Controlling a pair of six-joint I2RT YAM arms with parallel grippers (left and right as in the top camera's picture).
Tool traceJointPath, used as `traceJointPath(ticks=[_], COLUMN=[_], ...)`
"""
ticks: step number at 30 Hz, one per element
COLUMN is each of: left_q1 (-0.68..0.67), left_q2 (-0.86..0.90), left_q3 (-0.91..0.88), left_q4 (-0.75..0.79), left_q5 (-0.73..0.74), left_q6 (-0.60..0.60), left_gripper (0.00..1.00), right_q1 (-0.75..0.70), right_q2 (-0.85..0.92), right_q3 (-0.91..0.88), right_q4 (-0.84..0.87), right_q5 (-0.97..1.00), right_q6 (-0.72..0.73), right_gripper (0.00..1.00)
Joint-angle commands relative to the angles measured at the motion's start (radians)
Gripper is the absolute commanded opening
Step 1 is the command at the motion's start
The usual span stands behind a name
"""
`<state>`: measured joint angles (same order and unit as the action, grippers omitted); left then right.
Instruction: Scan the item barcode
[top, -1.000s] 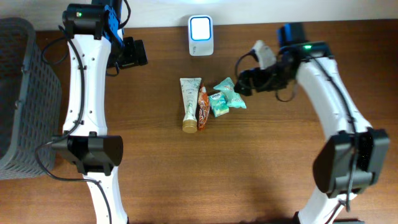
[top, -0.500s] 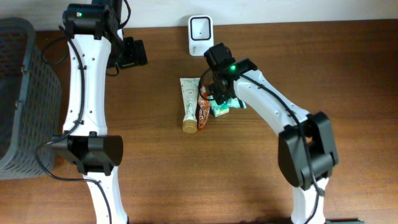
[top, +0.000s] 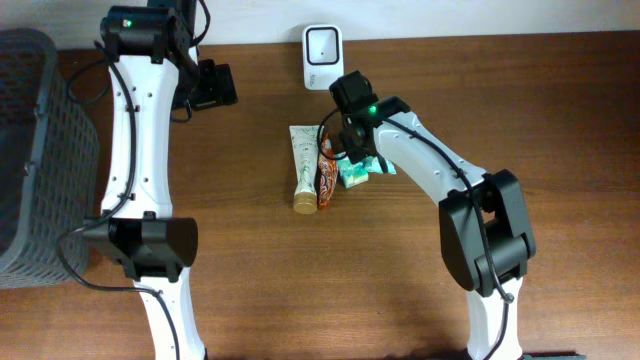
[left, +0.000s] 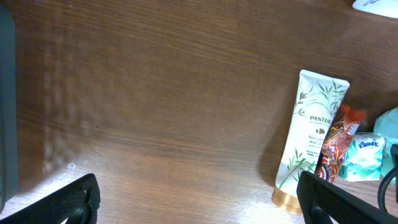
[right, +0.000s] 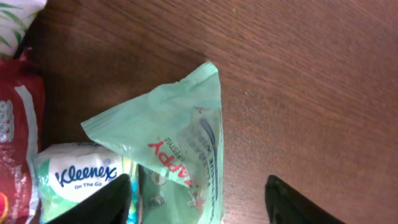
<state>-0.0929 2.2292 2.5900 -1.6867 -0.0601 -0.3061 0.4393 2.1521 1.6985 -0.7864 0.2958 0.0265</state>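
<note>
The right gripper (right: 202, 202) has swung down astride the green packet (right: 177, 140).

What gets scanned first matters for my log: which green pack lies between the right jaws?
The larger pack with red lettering: it lies between the jaws of the right gripper; the small Kleenex pack sits just outside them.
</note>
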Motion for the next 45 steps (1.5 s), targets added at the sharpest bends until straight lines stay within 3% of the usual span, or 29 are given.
traceJointPath(ticks=[1,6,9,10,15,17,22,25,29,35,39,43,45], left_q1=[0.000,0.000,0.000,0.000,0.000,0.000,0.000,0.000,0.000,0.000,0.000,0.000,0.000], left_q2=[-0.012,-0.012,-0.012,-0.012,-0.012,-0.012,-0.012,-0.012,-0.012,-0.012,-0.012,-0.012,-0.012], left_q3=[0.009,0.009,0.009,0.009,0.009,0.009,0.009,0.009,0.009,0.009,0.009,0.009,0.009], left_q4=[-0.002,-0.002,-0.002,-0.001,-0.002,-0.002,-0.002,-0.002,-0.001,-0.002,-0.002,-0.002,-0.002], left_q5=[-0.008,-0.008,-0.008,-0.008,-0.008,-0.008,-0.008,-0.008,-0.008,-0.008,-0.008,-0.008,-0.008], left_q6=[0.001,0.001,0.001,0.001,0.001,0.001,0.001,0.001,0.001,0.001,0.001,0.001,0.001], left_gripper=[0.99,0.99,0.99,0.99,0.99,0.99,0.99,0.99,0.99,0.99,0.99,0.99,0.99], right_q1=[-0.003,-0.003,-0.003,-0.003,-0.037,-0.068,-0.237,-0.375,-0.518,-0.606,-0.623,-0.611,-0.575], right_q2=[0.042,0.072,0.076,0.076,0.072,0.072,0.072,0.073,0.079,0.079,0.074,0.047,0.017], right_q3=[-0.012,-0.012,-0.012,-0.011,0.034,0.069,0.187,0.190,0.126,-0.042,-0.050,0.045,0.132], right_q4=[0.016,0.019,0.021,0.021,-0.036,-0.079,-0.213,-0.248,-0.277,-0.241,-0.246,-0.324,-0.385], right_q5=[-0.005,-0.005,-0.005,-0.005,-0.124,-0.210,-0.630,-0.994,-1.209,-1.268,-1.199,-1.007,-0.786], right_q6=[0.013,0.039,0.054,0.064,0.103,0.103,0.100,0.031,-0.018,-0.035,-0.045,-0.044,-0.001], right_gripper=[0.64,0.61,0.42,0.32,0.04,0.04,0.04,0.04,0.04,0.04,0.04,0.04,0.04])
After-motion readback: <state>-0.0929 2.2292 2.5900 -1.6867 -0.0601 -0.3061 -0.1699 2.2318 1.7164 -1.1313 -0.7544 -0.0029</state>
